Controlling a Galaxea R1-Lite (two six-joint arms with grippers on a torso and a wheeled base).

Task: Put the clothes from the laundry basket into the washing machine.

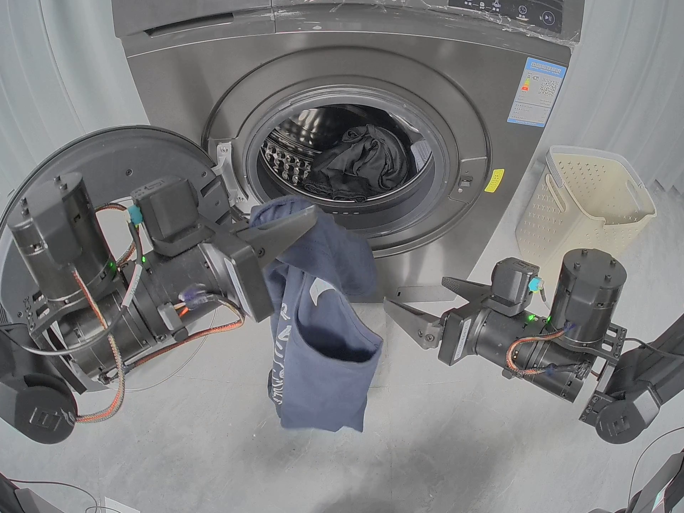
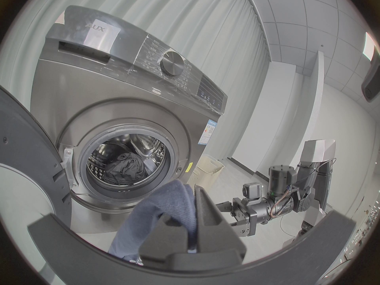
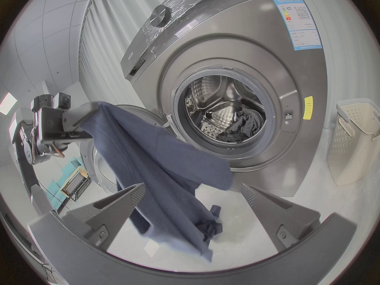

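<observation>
Hanging from my left gripper (image 1: 306,219), the navy shirt (image 1: 320,336) sits just in front of the washing machine (image 1: 399,58), at and below the lower rim of its round opening. Most of the cloth dangles toward the floor. The fingers are clamped on one bunched edge of the shirt. A black garment (image 1: 360,162) already lies inside the machine's drum.

My worry is the long tail. If I push straight in, I judge it could drape over the opening's lip and slide back out, or get trapped when the door (image 1: 107,158), swung open on the machine's left side, shuts. A pinch on one edge could also slip.

My right gripper (image 1: 420,297) is in front of the machine's lower right, fingers spread and empty, near the hanging cloth, and could snag it. The laundry basket (image 1: 584,201) stands just beside the machine's right side.
</observation>
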